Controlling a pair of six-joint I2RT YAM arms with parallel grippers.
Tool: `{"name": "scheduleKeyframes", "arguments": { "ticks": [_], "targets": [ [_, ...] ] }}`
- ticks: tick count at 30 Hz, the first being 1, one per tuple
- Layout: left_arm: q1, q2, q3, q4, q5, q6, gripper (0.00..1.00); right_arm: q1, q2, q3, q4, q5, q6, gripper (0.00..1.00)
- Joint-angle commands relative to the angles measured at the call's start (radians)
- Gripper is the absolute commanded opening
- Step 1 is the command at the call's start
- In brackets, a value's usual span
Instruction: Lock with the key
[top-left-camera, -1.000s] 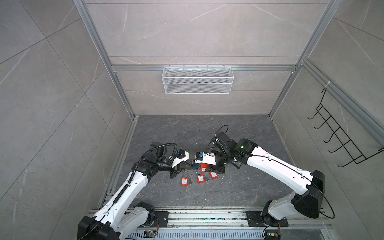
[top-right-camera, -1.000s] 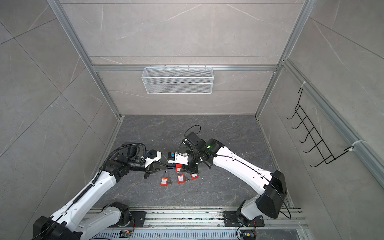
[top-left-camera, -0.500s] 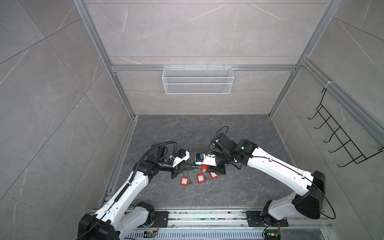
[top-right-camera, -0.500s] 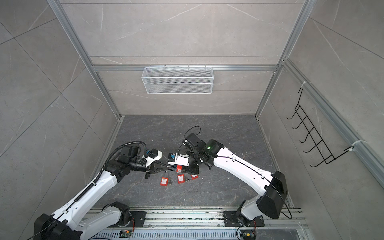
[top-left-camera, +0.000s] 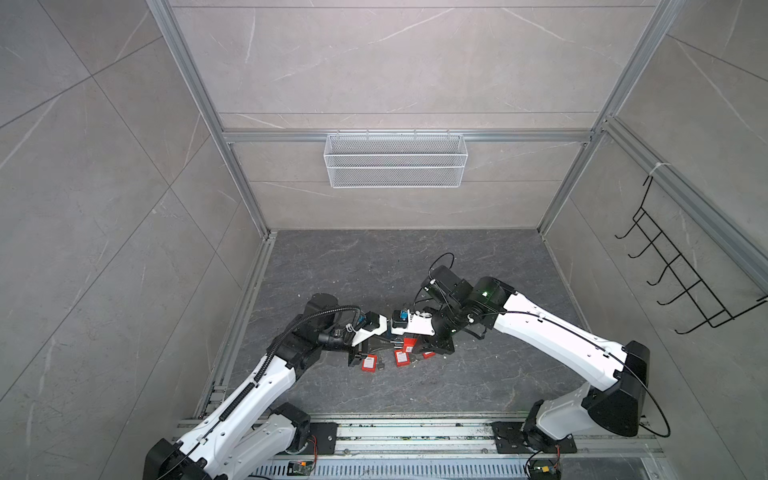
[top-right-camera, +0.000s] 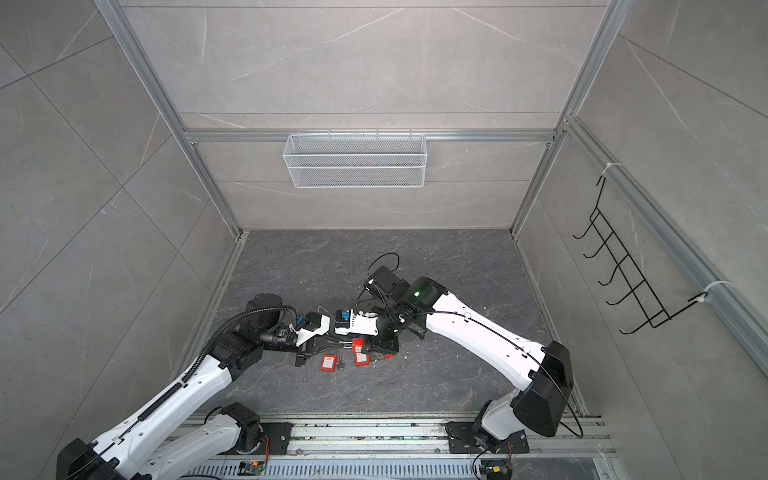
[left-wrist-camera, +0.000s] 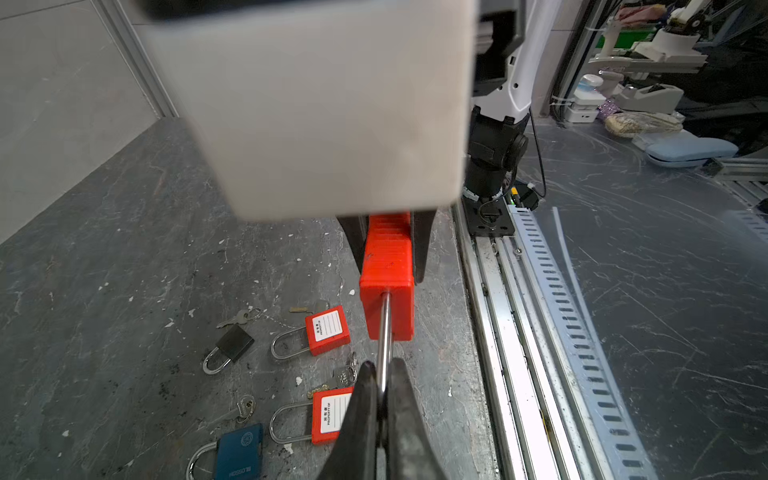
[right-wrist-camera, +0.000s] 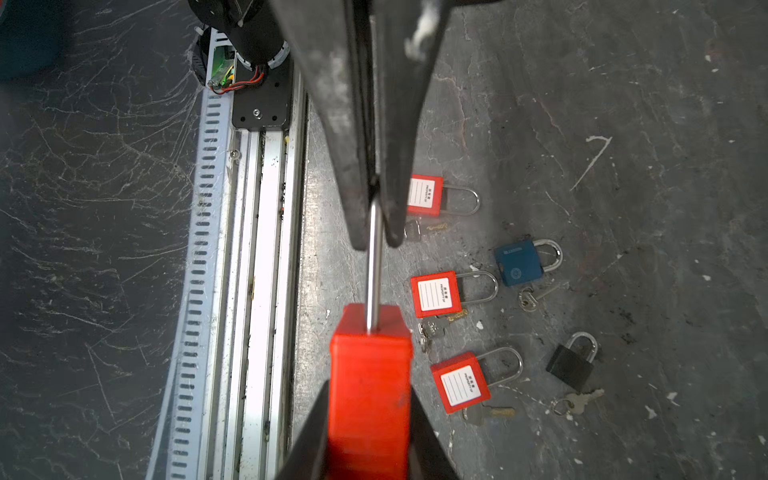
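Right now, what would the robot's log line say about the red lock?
left gripper: shut on shackle | right gripper: shut on red padlock | keys: lying on floor

A red padlock (left-wrist-camera: 328, 415) lying loose is labelled "PROPERTY OF"; the blue padlock (left-wrist-camera: 239, 455) reads "BLOSSOM".

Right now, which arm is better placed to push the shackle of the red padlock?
Left, probably: the left fingers pinch the shackle, while the right fingers hold the red padlock body.
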Motion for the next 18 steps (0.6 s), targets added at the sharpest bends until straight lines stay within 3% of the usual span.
{"name": "scheduleKeyframes", "arguments": {
  "ticks": [1, 7, 10, 12, 15, 18],
  "targets": [
    [-0.040, -0.009, -0.006, 0.123, -0.002, 0.010, 0.00, 0.013, 0.009, 0.053, 0.133, -0.103, -0.001, 0.11],
    [-0.059, 0.031, -0.051, 0.287, 0.052, -0.148, 0.00, 0.014, -0.018, 0.005, 0.308, -0.062, 0.050, 0.11],
    [-0.063, 0.036, -0.062, 0.302, 0.035, -0.155, 0.00, 0.013, -0.033, -0.019, 0.367, -0.061, 0.069, 0.14],
    [-0.061, 0.027, -0.054, 0.260, 0.010, -0.125, 0.00, 0.013, -0.048, -0.031, 0.359, -0.028, 0.059, 0.19],
    [-0.057, 0.021, -0.009, 0.136, -0.026, -0.045, 0.00, 0.012, -0.069, -0.051, 0.274, 0.047, 0.024, 0.36],
    [-0.046, 0.024, 0.025, 0.067, -0.033, -0.006, 0.00, 0.007, -0.088, -0.056, 0.149, 0.105, 0.004, 0.42]
  ]
}}
